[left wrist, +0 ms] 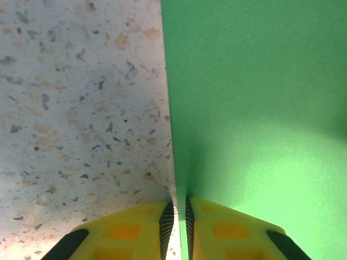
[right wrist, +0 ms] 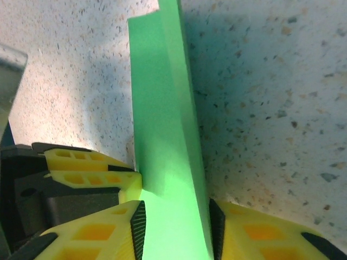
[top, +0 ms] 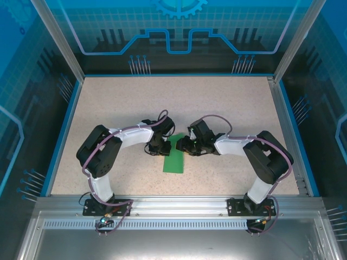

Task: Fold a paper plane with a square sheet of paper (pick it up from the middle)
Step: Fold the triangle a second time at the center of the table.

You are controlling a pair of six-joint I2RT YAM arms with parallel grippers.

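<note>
The square sheet of paper [top: 174,158] is green and lies folded into a narrow strip between the two arms. In the left wrist view the paper [left wrist: 255,108] rises as a thin edge between my left gripper's [left wrist: 177,208] pads, which have closed on that edge. From above, the left gripper [top: 164,148] meets the strip's middle from the left. My right gripper [top: 182,147] comes in from the right. Its jaws [right wrist: 177,216] stand apart, straddling a raised fold of the paper [right wrist: 162,124]. The left gripper's yellow fingers [right wrist: 87,173] sit just beside it.
The speckled tabletop [top: 124,103] stretches bare behind the arms, bounded by blue rails [top: 59,135] at the sides and a metal beam [top: 173,203] at the near edge. Both arm bases are bolted to that beam.
</note>
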